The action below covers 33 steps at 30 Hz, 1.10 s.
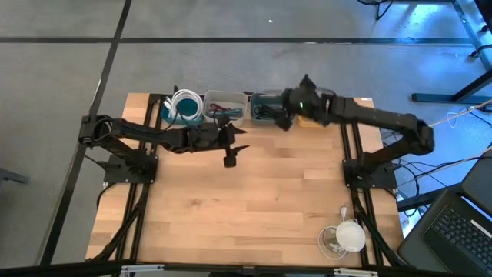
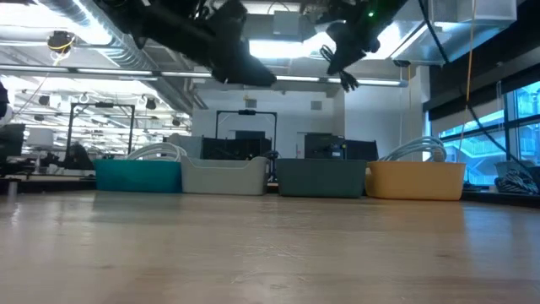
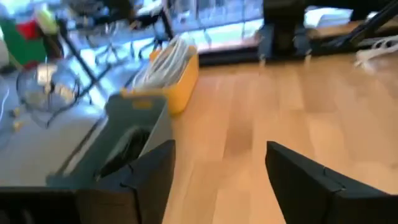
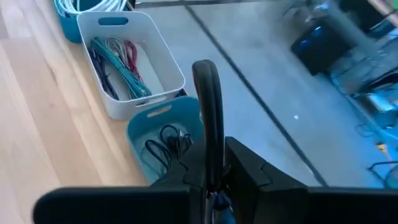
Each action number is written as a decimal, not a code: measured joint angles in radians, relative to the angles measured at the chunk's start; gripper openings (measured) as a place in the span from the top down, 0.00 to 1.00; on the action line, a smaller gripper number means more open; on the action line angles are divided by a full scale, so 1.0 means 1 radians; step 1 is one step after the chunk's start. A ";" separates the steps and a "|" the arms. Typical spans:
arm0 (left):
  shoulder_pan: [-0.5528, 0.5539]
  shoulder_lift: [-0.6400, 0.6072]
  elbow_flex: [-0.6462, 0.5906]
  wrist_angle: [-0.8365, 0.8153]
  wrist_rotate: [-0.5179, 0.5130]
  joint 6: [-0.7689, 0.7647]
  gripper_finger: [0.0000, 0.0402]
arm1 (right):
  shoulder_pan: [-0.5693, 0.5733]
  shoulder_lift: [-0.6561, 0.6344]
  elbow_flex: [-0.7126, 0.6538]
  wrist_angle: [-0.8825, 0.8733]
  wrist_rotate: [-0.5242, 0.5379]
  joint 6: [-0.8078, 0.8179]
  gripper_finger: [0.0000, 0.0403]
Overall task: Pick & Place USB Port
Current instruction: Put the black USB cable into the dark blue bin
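Right gripper [image 1: 283, 117], upper centre of high view, fingers pressed together above the blue bin [image 4: 140, 127]. Black cables [image 4: 166, 144] inside show in right wrist view; USB piece indistinguishable. Left gripper [image 1: 231, 156] mid-frame, spread wide, empty.

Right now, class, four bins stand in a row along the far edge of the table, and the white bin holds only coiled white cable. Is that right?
Not quite. The four bins do stand in a row along the far edge, but the white bin holds a bundle of thin teal, red and pale cables, not coiled white cable. The right wrist view shows this.
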 joint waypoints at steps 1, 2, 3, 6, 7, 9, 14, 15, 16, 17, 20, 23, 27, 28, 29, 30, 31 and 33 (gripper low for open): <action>-0.005 0.001 0.000 0.025 0.001 0.013 0.40 | -0.041 0.018 0.026 -0.018 -0.040 -0.020 0.91; -0.010 0.001 0.000 0.054 0.002 0.026 0.40 | -0.081 0.038 0.046 -0.035 -0.084 -0.041 0.91; -0.013 0.001 0.000 0.078 0.003 0.040 0.39 | -0.116 0.061 0.064 -0.048 -0.133 -0.059 0.91; -0.023 0.001 0.000 0.132 0.000 0.095 0.40 | -0.201 0.137 0.116 -0.082 -0.236 -0.088 0.91; -0.026 0.001 0.000 0.145 0.000 0.116 0.40 | -0.219 0.164 0.134 -0.095 -0.249 -0.104 0.91; -0.033 -0.007 0.000 0.138 0.000 0.165 0.40 | -0.240 0.227 0.166 -0.136 -0.254 -0.139 0.91; -0.055 -0.035 0.000 0.105 0.001 0.199 0.40 | -0.255 0.376 0.225 -0.234 -0.260 -0.186 0.91; -0.058 -0.036 0.000 0.099 0.000 0.199 0.40 | -0.255 0.400 0.228 -0.236 -0.260 -0.191 0.91; -0.062 -0.037 0.000 0.101 0.000 0.199 0.40 | -0.254 0.422 0.228 -0.237 -0.261 -0.204 0.91; -0.066 -0.037 0.000 0.101 0.000 0.199 0.40 | -0.254 0.443 0.228 -0.238 -0.265 -0.214 0.91; -0.073 -0.037 0.000 0.101 -0.003 0.199 0.41 | -0.256 0.495 0.227 -0.223 -0.271 -0.236 0.91; -0.076 -0.037 0.000 0.102 -0.003 0.199 0.41 | -0.265 0.537 0.227 -0.179 -0.287 -0.237 0.91; -0.078 -0.037 0.000 0.103 -0.004 0.199 0.41 | -0.277 0.586 0.227 -0.132 -0.305 -0.261 0.91; -0.079 -0.037 0.000 0.103 -0.004 0.199 0.41 | -0.281 0.597 0.227 -0.125 -0.308 -0.262 0.91; -0.079 -0.037 0.000 0.103 -0.004 0.199 0.41 | -0.286 0.608 0.227 -0.123 -0.318 -0.262 0.91; -0.078 -0.037 0.000 0.103 -0.004 0.199 0.41 | -0.291 0.619 0.227 -0.124 -0.331 -0.262 0.91; -0.078 -0.037 0.000 0.103 -0.004 0.198 0.40 | -0.297 0.628 0.227 -0.124 -0.340 -0.261 0.91; -0.078 -0.037 0.000 0.103 -0.004 0.199 0.40 | -0.307 0.641 0.227 -0.123 -0.343 -0.262 0.91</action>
